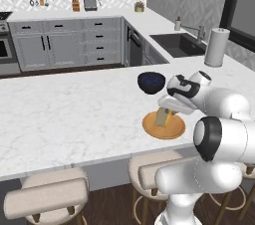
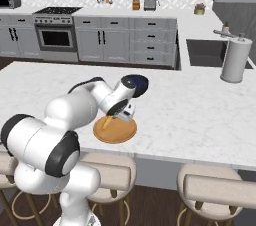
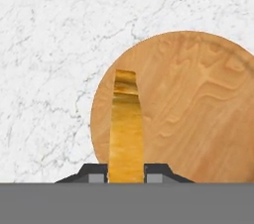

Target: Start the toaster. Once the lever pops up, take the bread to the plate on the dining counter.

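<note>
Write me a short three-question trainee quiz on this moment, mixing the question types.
1. True or false: the gripper is shut on the bread.
2. Multiple choice: where is the bread relative to the plate? A) lying flat in its middle B) held edge-on above it, over the side nearer the gripper C) off on the dining counter beside it
3. Fill in: the dark round thing just beyond the plate in the left base view is a ____.

Key
1. True: the slice sits clamped between the two fingertips.
2. B
3. bowl
</note>
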Robot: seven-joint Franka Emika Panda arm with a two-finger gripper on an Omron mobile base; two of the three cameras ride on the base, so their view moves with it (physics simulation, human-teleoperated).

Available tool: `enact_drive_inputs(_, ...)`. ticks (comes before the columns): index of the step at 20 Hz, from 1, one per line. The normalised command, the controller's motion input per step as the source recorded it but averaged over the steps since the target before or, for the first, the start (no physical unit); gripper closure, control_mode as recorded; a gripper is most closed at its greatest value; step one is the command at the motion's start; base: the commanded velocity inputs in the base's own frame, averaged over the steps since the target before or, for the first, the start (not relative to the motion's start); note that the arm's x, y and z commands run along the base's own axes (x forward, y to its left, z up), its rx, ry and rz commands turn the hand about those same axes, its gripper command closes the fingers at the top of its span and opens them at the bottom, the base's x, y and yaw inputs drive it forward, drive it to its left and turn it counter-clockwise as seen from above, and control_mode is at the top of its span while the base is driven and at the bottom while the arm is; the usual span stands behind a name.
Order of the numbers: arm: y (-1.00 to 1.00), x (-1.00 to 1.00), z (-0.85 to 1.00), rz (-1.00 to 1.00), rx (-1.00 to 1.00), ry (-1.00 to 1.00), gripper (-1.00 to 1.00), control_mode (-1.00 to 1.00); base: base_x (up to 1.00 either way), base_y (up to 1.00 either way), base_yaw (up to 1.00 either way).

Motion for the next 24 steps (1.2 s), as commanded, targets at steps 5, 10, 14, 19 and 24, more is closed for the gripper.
enact_drive_inputs(5, 0.0, 0.0, -0.15, 0.0, 0.0, 0.0, 1.0, -1.0, 0.0, 0.0, 0.0)
enact_drive_inputs(10, 0.0, 0.0, 0.0, 0.0, 0.0, 0.0, -1.0, -1.0, 0.0, 0.0, 0.0)
enact_drive_inputs(14, -0.06, 0.0, 0.0, 0.0, 0.0, -0.02, -1.0, -1.0, 0.0, 0.0, 0.0)
enact_drive_inputs(19, -0.24, -0.05, 0.0, 0.0, 0.0, -0.02, -1.0, -1.0, 0.0, 0.0, 0.0)
enact_drive_inputs(24, -0.37, -0.27, 0.0, 0.0, 0.0, 0.0, -1.0, -1.0, 0.0, 0.0, 0.0)
